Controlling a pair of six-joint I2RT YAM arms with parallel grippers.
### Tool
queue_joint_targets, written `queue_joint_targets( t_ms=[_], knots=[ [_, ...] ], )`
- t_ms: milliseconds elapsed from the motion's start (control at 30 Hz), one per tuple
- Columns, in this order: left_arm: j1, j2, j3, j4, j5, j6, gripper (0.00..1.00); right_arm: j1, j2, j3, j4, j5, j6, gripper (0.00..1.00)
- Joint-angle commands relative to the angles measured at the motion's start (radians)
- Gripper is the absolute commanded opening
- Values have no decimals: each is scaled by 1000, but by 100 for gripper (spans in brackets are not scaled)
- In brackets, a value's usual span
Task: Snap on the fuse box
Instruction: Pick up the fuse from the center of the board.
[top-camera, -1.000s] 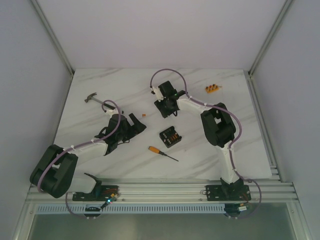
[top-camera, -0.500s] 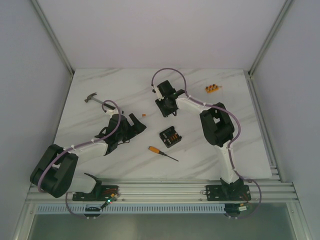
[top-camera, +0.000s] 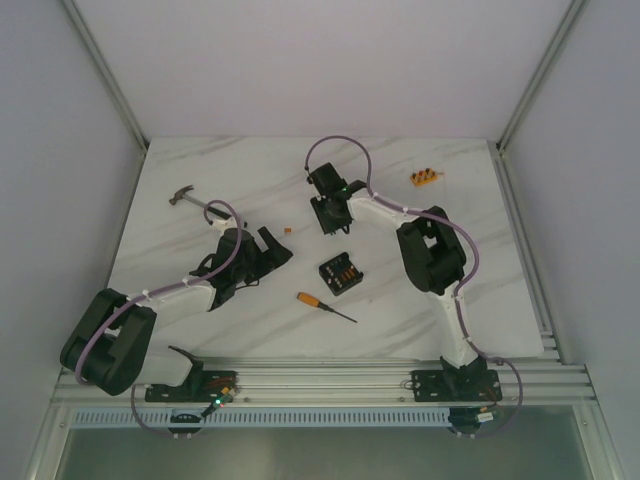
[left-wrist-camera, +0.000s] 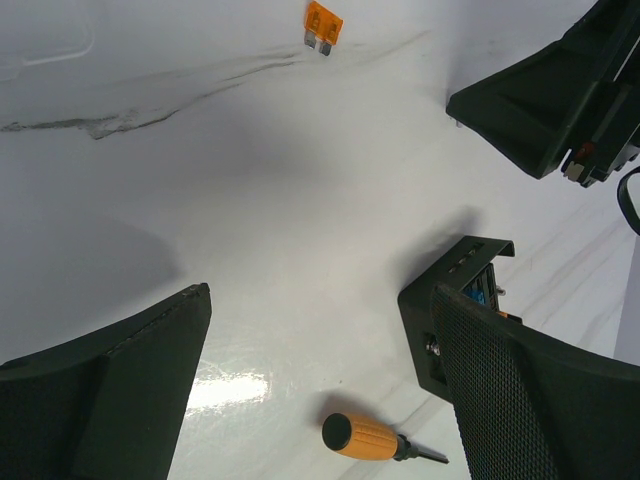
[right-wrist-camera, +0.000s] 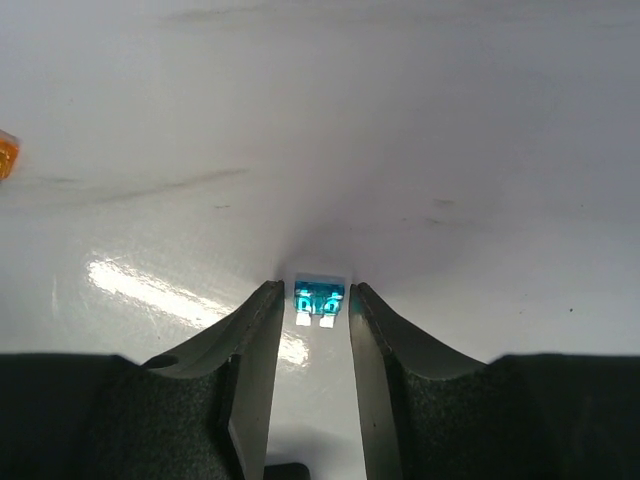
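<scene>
The fuse box (top-camera: 340, 273) is a small black box with orange fuses in its top, sitting on the white table (top-camera: 200, 300) at the centre. In the left wrist view it (left-wrist-camera: 418, 330) lies partly behind my right finger. My left gripper (top-camera: 275, 245) (left-wrist-camera: 318, 300) is open and empty, just left of the box. My right gripper (top-camera: 328, 216) (right-wrist-camera: 315, 288) is down at the table behind the box. Its jaws stand narrowly apart around a tiny blue fuse (right-wrist-camera: 319, 297), with a thin gap on each side.
An orange-handled screwdriver (top-camera: 318, 303) (left-wrist-camera: 365, 438) lies in front of the box. A loose orange fuse (top-camera: 287, 230) (left-wrist-camera: 322, 26) lies between the grippers. A hammer (top-camera: 195, 200) lies at the back left and a small orange block (top-camera: 424, 177) at the back right.
My right gripper has shifted slightly left and settled over the blue fuse. The left arm and the fuse box have not moved.
</scene>
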Motion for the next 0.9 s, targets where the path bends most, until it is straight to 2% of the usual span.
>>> queue_joint_targets(
  t_ms=[0,467,667,867],
  knots=[
    [7,6,7,-12,10,9,100,24,82,-49,-68,27,77,41],
    [7,1,6,-13,13,8,100,24,81,-93,-56,56,76,36],
    [6,0,5,-12,17,9,100,14,81,-109,-55,56,44,25],
    [4,1,4,15,37,18,99,15,11,-145,-9,18,55,20]
  ],
)
